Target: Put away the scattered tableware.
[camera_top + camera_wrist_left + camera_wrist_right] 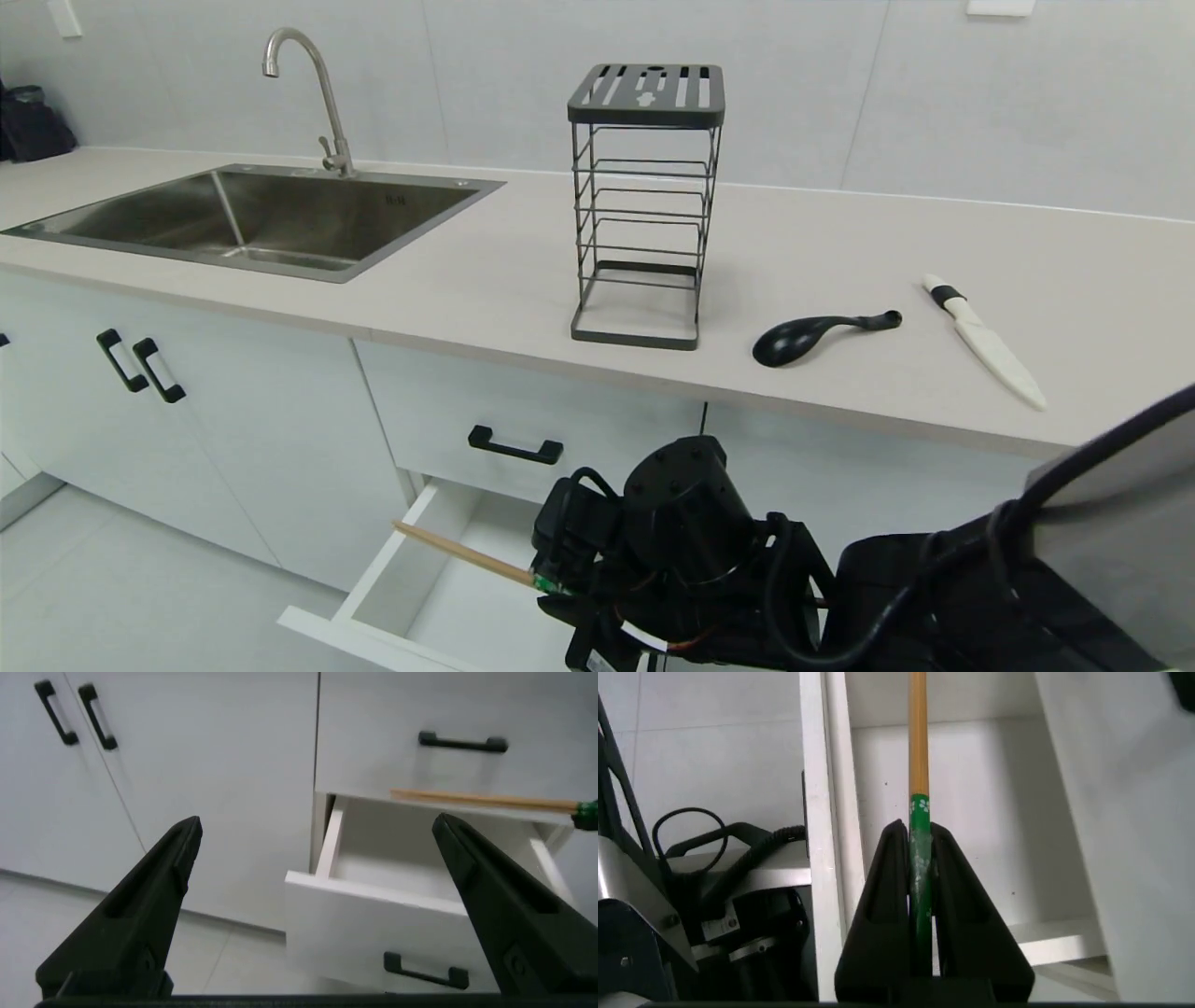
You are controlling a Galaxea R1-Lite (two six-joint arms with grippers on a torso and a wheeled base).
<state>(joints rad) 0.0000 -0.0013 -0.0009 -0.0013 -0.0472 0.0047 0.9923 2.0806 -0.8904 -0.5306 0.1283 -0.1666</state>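
- Right gripper (920, 845): clamped on the chopsticks (918, 747) at their green end, above the open drawer (990, 812).
- Left gripper (318, 826): wide, empty, facing the drawer.
- Risk, as I judge it: the far tips could catch the drawer's side wall on release and spill out.
- Head view adds the ladle (812, 334) and knife (985, 341) on the counter (467, 271).

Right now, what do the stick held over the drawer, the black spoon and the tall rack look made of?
The tan, green-ended chopstick looks like bamboo or wood, with a matte finish. The glossy black spoon seems plastic, by its smooth sheen. The tall dark wire rack looks like painted metal: thin straight rods.
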